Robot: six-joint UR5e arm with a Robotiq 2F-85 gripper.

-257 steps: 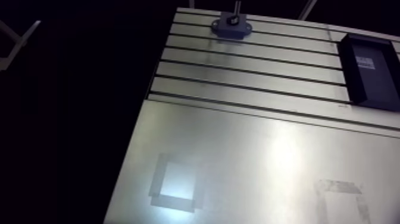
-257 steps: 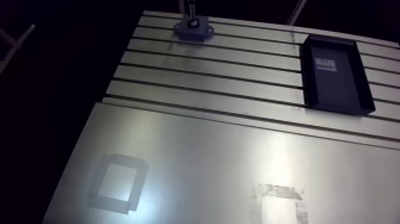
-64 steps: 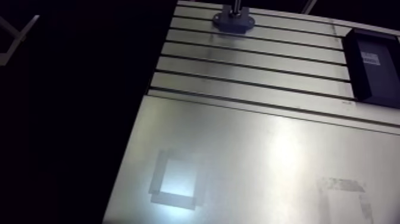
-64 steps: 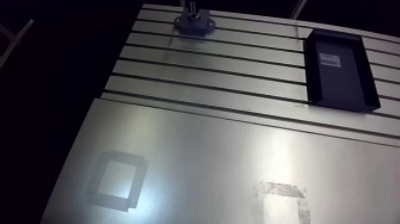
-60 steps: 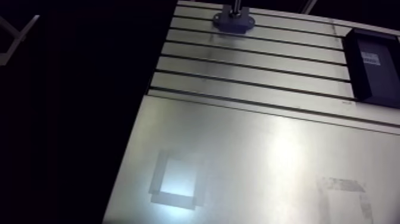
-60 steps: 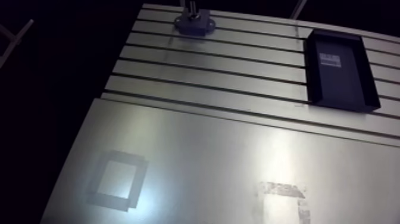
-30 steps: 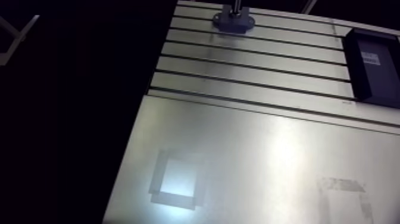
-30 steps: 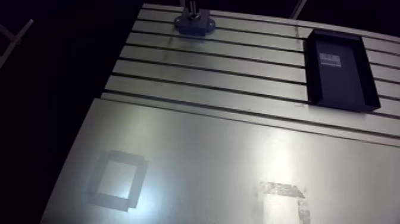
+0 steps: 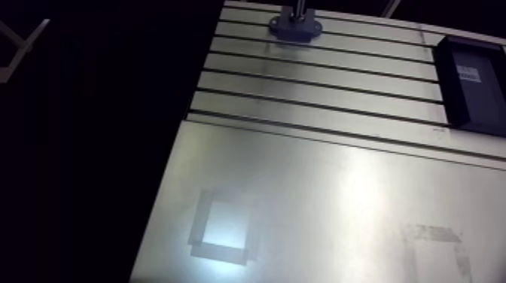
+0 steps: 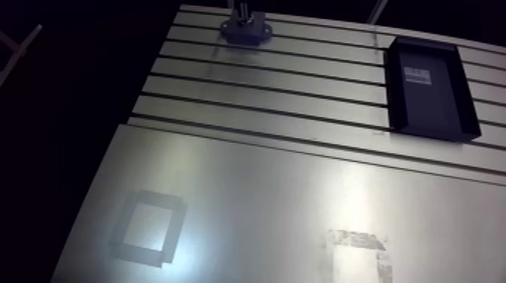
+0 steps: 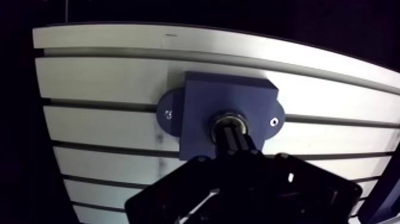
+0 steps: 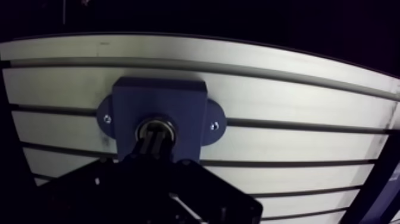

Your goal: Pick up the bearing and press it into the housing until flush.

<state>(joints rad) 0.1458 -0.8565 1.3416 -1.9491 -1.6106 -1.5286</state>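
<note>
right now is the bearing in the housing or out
In: the bearing sits in the housing's bore. Flush or not: cannot tell.

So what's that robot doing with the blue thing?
The robot arm's gripper is down on a blue housing that sits on the slotted metal table. A shiny ring, the bearing, sits in the housing's round hole, right at the gripper's tip. It looks like the arm is pushing the bearing in. Whether it is fully flush is hard to tell. A black tray lies farther along the table, untouched.
</note>
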